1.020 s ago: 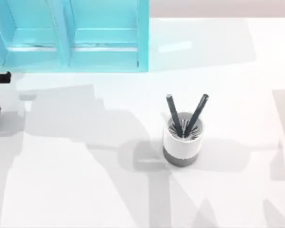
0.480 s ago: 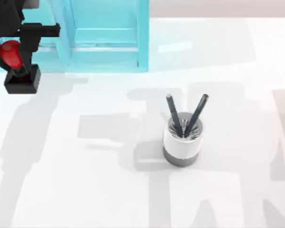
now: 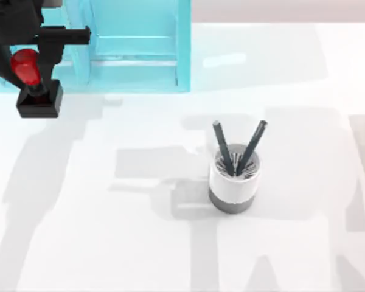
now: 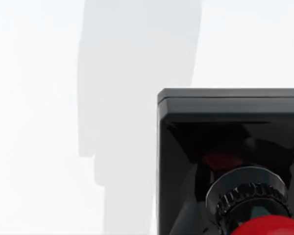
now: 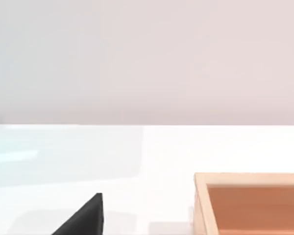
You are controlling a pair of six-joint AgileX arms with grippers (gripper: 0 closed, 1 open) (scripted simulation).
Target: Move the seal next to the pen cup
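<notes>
while my left gripper point(image 3: 25, 67) clamped the small black-based seal with its glossy red knob point(image 3: 31, 82) over the table's far left, handle tilted up between the fingers, the white cylindrical pen cup with two dark pens point(image 3: 234, 177) stood well apart to the right, nearer mid-table; the right arm sat parked
</notes>
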